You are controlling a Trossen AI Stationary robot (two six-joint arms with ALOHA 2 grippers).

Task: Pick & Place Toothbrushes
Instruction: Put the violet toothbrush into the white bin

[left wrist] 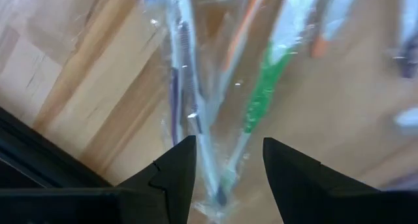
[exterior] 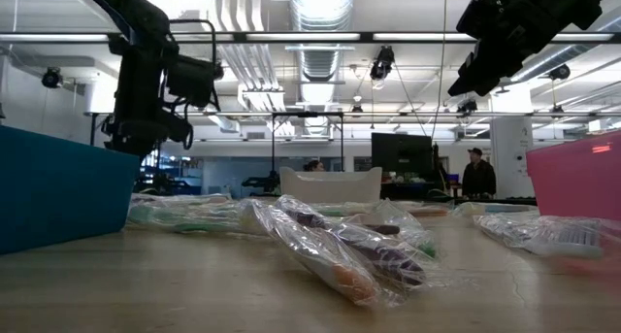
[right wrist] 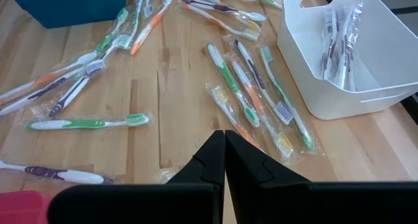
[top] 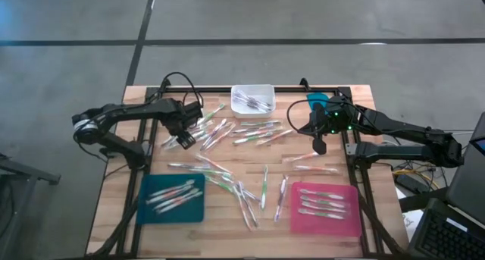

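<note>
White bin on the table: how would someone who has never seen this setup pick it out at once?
Start at the wooden table and go to its far edge, midway between the two arms. The white bin sits there, holding a few wrapped toothbrushes. It alone is white and deep-walled; the teal tray and pink tray lie at the near edge.

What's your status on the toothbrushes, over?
Left end effector open, straddling a plastic-wrapped toothbrush. Right end effector shut, empty, hovering over table. Nothing in the way.
</note>
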